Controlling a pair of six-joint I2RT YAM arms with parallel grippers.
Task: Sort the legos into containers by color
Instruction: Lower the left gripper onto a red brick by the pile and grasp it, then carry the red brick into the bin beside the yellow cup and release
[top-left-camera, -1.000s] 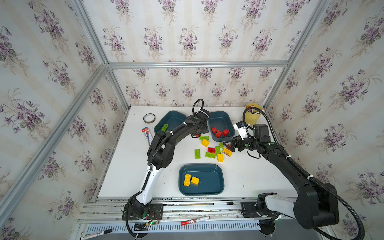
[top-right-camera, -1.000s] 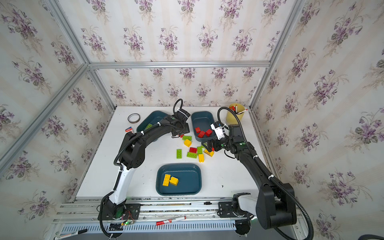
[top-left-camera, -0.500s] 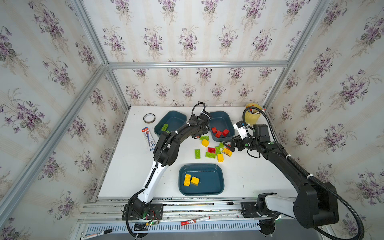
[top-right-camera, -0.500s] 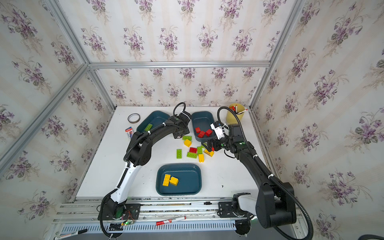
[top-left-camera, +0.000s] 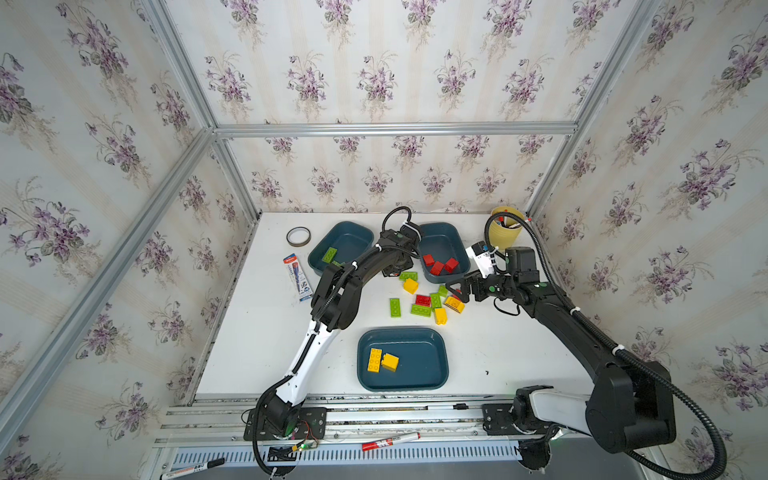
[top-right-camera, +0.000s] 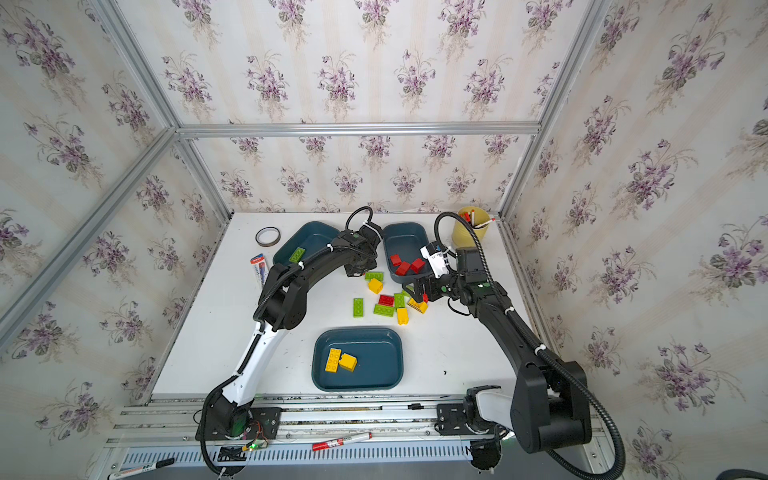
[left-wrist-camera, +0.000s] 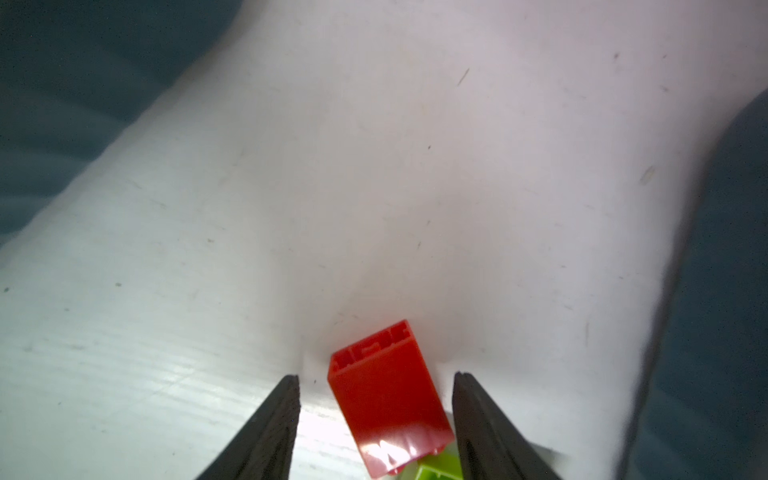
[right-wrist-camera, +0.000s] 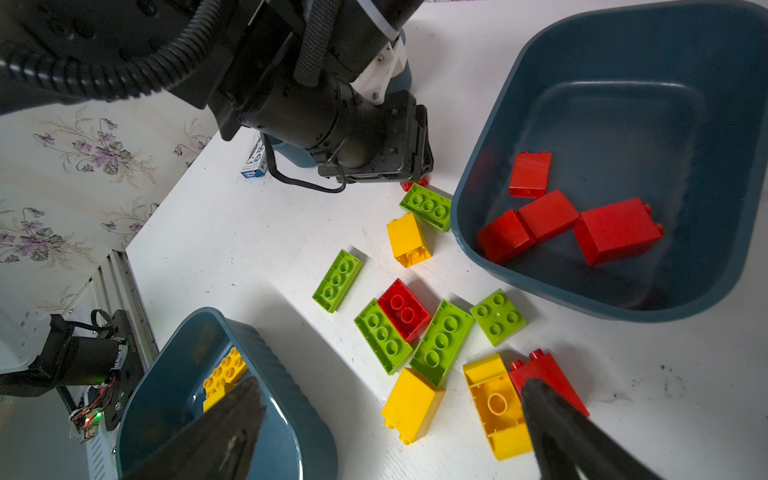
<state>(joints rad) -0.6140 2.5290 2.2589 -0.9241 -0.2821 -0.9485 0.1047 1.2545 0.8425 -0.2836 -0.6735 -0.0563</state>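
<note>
My left gripper (left-wrist-camera: 376, 376) is low over the white table between the two back containers, open, its jaws on either side of a red lego (left-wrist-camera: 386, 399) with a gap on each side. In both top views it (top-left-camera: 395, 271) is next to a green lego (top-left-camera: 408, 275). My right gripper (right-wrist-camera: 390, 382) hangs wide open over the loose pile, above a yellow lego (right-wrist-camera: 496, 409) and a red one (right-wrist-camera: 548, 374). The back left container (top-left-camera: 347, 239) holds a green lego, the back right one (top-left-camera: 444, 241) red ones, the front one (top-left-camera: 422, 361) two yellow ones.
A pale yellow cup with pens (top-left-camera: 504, 233) stands at the back right corner. A tape ring (top-left-camera: 298, 237) and a small printed box (top-left-camera: 297, 277) lie at the left. Markers (top-left-camera: 390, 440) lie on the front rail.
My left gripper has come forward and down from between the back containers onto the red lego, and its jaws have narrowed. The right arm has not moved.
</note>
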